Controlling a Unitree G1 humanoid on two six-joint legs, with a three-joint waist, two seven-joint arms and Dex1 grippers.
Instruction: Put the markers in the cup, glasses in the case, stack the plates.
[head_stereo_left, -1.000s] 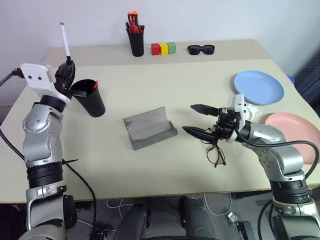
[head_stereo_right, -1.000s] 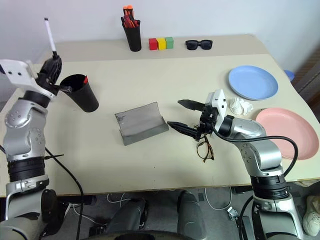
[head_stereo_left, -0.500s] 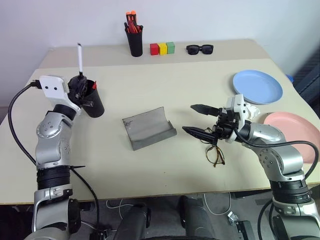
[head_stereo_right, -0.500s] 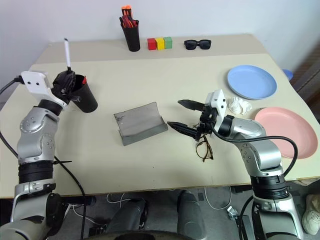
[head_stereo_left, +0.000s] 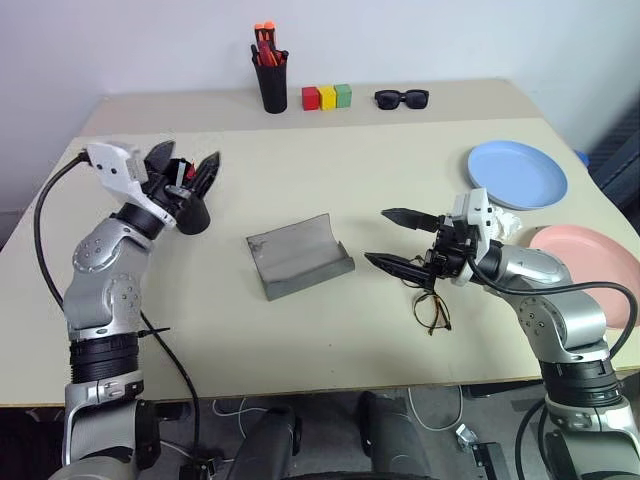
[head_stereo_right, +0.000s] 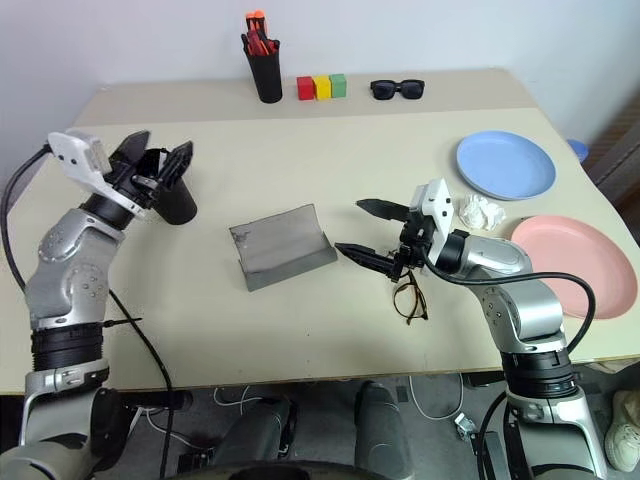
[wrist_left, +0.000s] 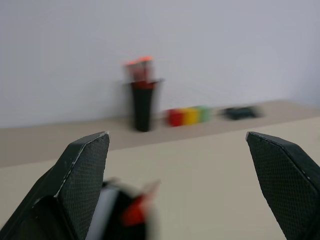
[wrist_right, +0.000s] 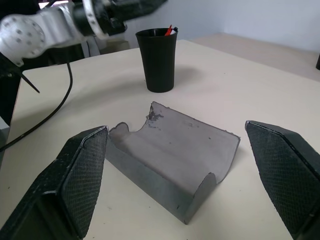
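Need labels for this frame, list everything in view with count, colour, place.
cup: 1, black, table's left part, under the left gripper, red marker cap showing at its rim
case: 1, grey, open, table centre
glasses: 1, dark wire frame, below the right gripper
plates: 2, light blue at far right, pink nearer on the right
crumpled white paper: 1, between the plates
pen holder: 1, black, orange-red pens inside, far edge
blocks: 3, red, yellow, green, in a row beside the holder
sunglasses: 1, black, right of the blocks
table: 1, beige
left gripper: open, over the cup
right gripper: open, beside the case
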